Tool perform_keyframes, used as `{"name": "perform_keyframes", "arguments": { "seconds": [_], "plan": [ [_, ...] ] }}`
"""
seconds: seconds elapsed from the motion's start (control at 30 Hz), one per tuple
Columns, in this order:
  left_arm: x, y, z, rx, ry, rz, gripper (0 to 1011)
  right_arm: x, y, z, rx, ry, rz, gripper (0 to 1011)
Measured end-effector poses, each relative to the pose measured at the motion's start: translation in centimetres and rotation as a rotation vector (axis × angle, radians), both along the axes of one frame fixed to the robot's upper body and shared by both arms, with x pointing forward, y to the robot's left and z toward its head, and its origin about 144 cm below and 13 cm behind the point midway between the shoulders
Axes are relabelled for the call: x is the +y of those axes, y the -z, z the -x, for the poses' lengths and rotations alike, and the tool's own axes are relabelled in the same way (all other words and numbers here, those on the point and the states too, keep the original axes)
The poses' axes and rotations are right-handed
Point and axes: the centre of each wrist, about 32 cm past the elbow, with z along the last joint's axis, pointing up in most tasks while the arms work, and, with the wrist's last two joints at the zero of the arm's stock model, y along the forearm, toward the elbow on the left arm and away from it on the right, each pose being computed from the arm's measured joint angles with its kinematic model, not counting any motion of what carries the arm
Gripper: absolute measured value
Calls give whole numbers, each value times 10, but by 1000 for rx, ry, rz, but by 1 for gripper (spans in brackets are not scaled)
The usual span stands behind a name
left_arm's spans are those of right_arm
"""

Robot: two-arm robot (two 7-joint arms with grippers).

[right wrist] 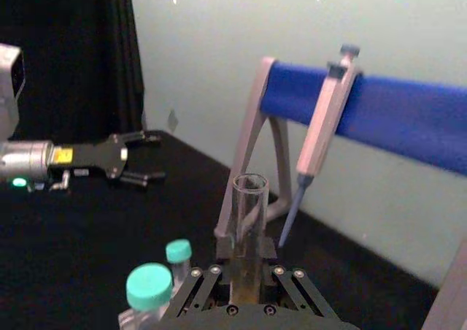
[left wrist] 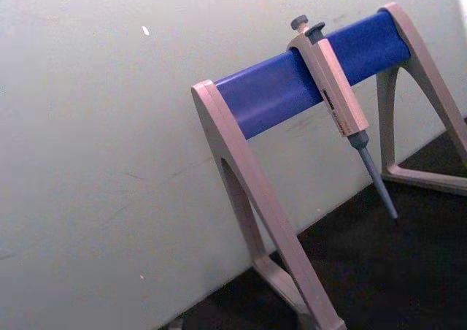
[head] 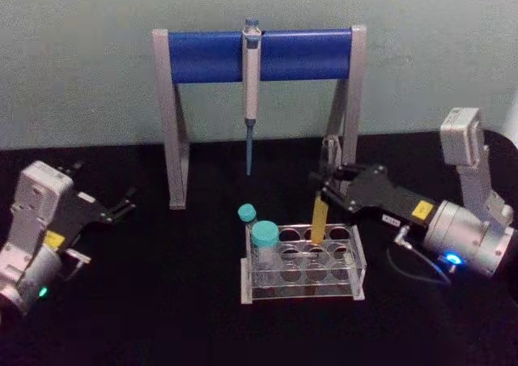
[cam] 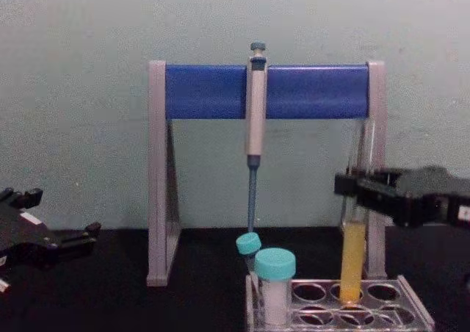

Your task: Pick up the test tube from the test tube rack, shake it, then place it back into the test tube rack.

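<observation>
Head view: the R gripper (head: 327, 189) is shut on the test tube (head: 320, 219), holding its clear upper part. The tube is upright w/ yellow liquid below, and its lower end is at a back-row hole of the test tube rack (head: 303, 289). Two teal-capped tubes (head: 265, 235) stand at the rack's left end. The L gripper (head: 121, 206) is parked far left, fingers apart, empty.

Left wrist view: the pipette stand (left wrist: 292, 89) w/ the pipette (left wrist: 339, 100); no task thing here.

Right wrist view: the tube's open mouth rises between the pinching fingers.

Chest view: the tube bottom is approx. level w/ the rack's top plate; in the hole or just over it, I cannot tell.

Step, I judge: lift-out or put-back, unclear which. The next move needs straight vertical travel, keeping the uncapped tube upright.
</observation>
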Motion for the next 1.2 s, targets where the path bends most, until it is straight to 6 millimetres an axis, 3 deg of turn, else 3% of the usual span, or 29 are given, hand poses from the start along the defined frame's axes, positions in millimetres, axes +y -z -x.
{"name": "perform_keyframes", "arguments": {
  "seconds": [0.43, 0.9, 1.2],
  "plan": [
    [0, 0, 0, 0, 0, 0, 1010, 4, -29, -3, -97, 8, -49, 232],
    [0, 0, 0, 0, 0, 0, 1009, 9, -31, -12, -93, 3, -52, 232],
    [0, 0, 0, 0, 0, 0, 1010, -5, -33, -3, -94, 77, -20, 232]
  ]
}}
